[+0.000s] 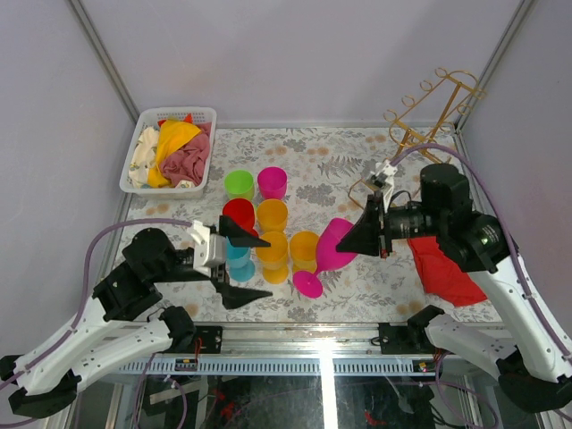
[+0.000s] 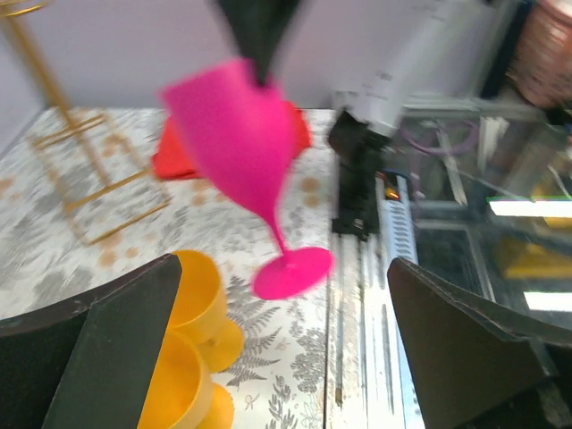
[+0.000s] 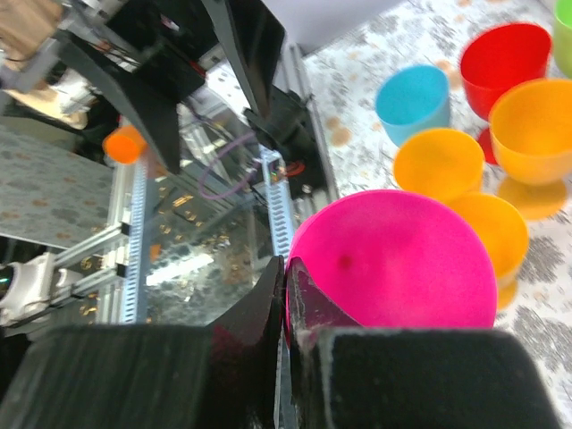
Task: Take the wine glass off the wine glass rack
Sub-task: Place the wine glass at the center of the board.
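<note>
Right wrist view: your right end effector is clamped on the rim of the pink wine glass, tilted, already well apart from the wine glass rack in the far-right corner of the counter. Left end effector gapes. Next, likely: stand it upright, release.

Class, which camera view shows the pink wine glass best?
Left wrist: the pink wine glass shows bowl, stem and foot, large though blurred. Top external shows it whole but small; right wrist shows only its bowl.
</note>
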Robot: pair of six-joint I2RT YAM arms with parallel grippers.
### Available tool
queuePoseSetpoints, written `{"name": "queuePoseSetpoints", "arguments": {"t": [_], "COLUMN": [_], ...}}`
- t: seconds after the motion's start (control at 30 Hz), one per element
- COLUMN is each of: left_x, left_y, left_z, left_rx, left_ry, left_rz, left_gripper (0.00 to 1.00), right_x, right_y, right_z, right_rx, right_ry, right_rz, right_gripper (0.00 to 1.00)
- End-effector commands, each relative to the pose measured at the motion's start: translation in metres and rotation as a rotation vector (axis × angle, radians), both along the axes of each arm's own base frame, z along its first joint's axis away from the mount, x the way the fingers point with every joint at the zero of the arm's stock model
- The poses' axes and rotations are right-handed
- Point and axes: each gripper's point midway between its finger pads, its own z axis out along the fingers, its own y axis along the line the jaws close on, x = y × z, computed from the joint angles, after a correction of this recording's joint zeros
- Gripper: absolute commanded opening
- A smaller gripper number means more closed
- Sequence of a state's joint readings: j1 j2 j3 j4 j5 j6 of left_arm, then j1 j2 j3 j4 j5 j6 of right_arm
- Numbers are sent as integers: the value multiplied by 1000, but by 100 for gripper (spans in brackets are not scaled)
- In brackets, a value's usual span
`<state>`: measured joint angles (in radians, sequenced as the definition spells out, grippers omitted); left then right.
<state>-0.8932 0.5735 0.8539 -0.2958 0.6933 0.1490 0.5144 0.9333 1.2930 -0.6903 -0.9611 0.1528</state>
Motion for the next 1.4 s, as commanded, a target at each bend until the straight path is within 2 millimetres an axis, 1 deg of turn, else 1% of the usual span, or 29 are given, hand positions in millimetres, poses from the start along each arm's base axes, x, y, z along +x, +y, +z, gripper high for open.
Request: {"name": "queuePoseSetpoints", "arguments": {"t": [0.0,0.03,0.07,0.13,0.17,0.27,0.4,0.5,0.53,0.63,0.8,0.93,1.23,1.3,1.37], "left_x": [66,79,90,114,122,140,154,157,157,157,158,160,162,161,161], "left_y": [14,18,22,37,42,58,76,83,85,89,91,90,85,84,84], "left_z": [41,44,49,52,51,45,32,25,23,17,14,15,10,10,10], "left_rx": [-166,-183,-208,-246,-251,-247,-259,-283,-290,-291,-280,-270,-246,-247,-251], "left_ry": [145,163,219,306,339,424,506,545,556,578,578,570,574,576,578], "left_rz": [427,501,574,747,808,971,1130,1180,1189,1212,1234,1235,1235,1229,1225], "left_gripper": [100,100,100,100,100,100,100,100,100,100,100,100,100,100,100], "right_x": [-4,-9,-15,-27,-32,-41,-50,-65,-68,-64,-61,-57,-50,-50,-51], "right_y": [8,15,22,34,38,44,53,59,61,65,67,69,60,60,60], "right_z": [-25,-30,-38,-57,-68,-91,-111,-124,-126,-135,-164,-171,-191,-194,-194], "right_rx": [-116,-134,-161,-239,-287,-373,-359,-288,-264,-244,-314,-324,-399,-399,-394], "right_ry": [-99,-117,-139,-201,-250,-351,-442,-518,-528,-529,-522,-533,-541,-536,-536], "right_rz": [-33,-15,10,51,71,117,204,318,326,293,322,307,289,284,287], "right_gripper": [0,0,0,0,0,0,0,0,0,0,0,0,2,2,4]}}
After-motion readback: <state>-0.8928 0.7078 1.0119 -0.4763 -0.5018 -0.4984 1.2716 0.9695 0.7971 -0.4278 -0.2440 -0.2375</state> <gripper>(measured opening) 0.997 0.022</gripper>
